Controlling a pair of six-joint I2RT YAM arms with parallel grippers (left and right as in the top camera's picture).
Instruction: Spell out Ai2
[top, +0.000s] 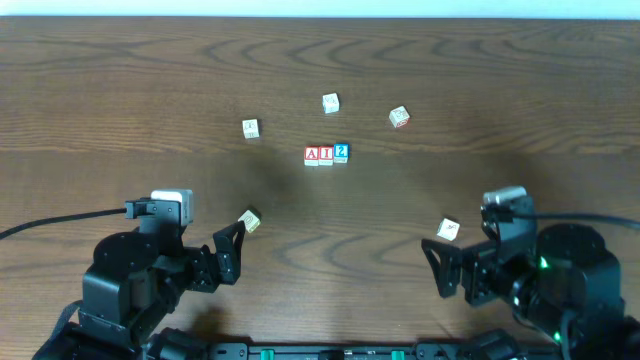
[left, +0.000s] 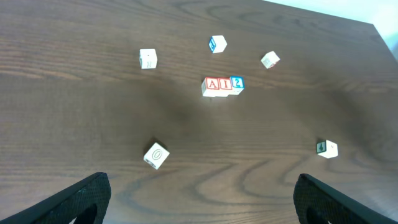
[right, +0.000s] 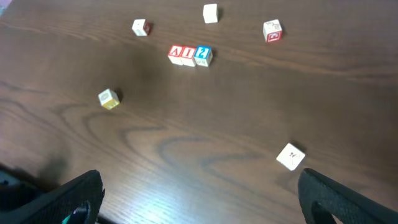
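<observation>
Three letter blocks stand touching in a row at the table's middle: a red A block (top: 312, 155), a red I block (top: 326, 154) and a blue 2 block (top: 341, 152). The row also shows in the left wrist view (left: 222, 84) and the right wrist view (right: 189, 55). My left gripper (top: 232, 250) is open and empty near the front left, with a loose block (top: 250, 221) just beyond it. My right gripper (top: 445, 268) is open and empty near the front right, beside another loose block (top: 448, 229).
Spare blocks lie scattered behind the row: one at the back left (top: 250, 128), one at the back middle (top: 330, 102) and one at the back right (top: 399, 117). The brown wooden table (top: 120, 90) ends at a white wall along the far edge.
</observation>
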